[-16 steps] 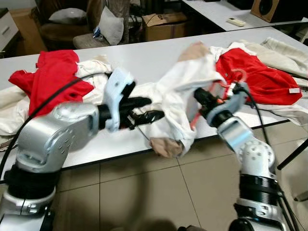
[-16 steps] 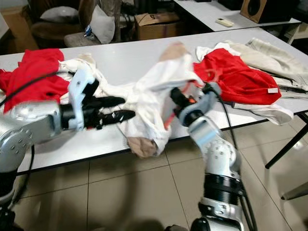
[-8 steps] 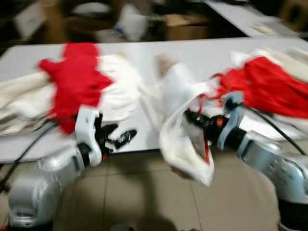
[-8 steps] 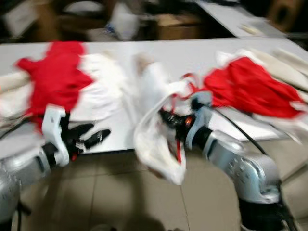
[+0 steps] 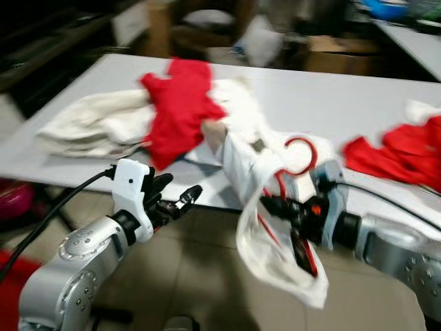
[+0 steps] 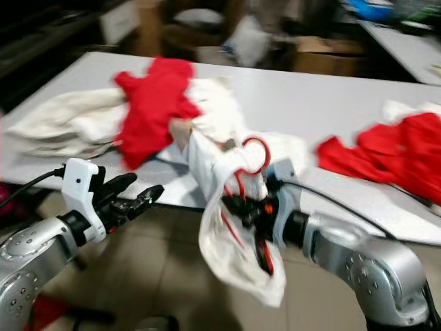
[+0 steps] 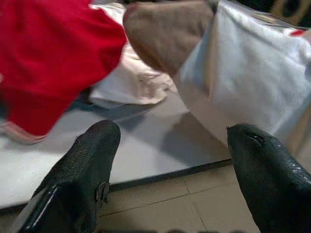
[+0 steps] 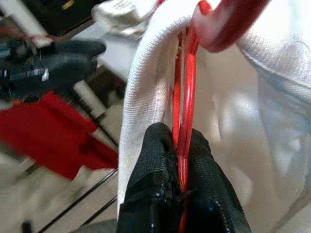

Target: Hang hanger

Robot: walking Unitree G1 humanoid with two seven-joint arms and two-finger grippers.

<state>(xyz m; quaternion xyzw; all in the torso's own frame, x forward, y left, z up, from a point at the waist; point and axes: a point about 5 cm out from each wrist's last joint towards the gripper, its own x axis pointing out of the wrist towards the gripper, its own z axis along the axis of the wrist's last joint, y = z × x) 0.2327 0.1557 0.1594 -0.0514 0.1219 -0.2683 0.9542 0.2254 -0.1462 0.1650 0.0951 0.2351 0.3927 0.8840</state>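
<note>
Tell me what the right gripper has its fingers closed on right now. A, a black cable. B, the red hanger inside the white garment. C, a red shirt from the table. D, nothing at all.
B: in the right wrist view the right gripper pinches the red hanger between its black fingers, with the white garment draped over it.

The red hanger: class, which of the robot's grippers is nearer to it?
Right. The right gripper is clamped on the red hanger inside the white garment; the left gripper hangs open, apart, beside it.
</note>
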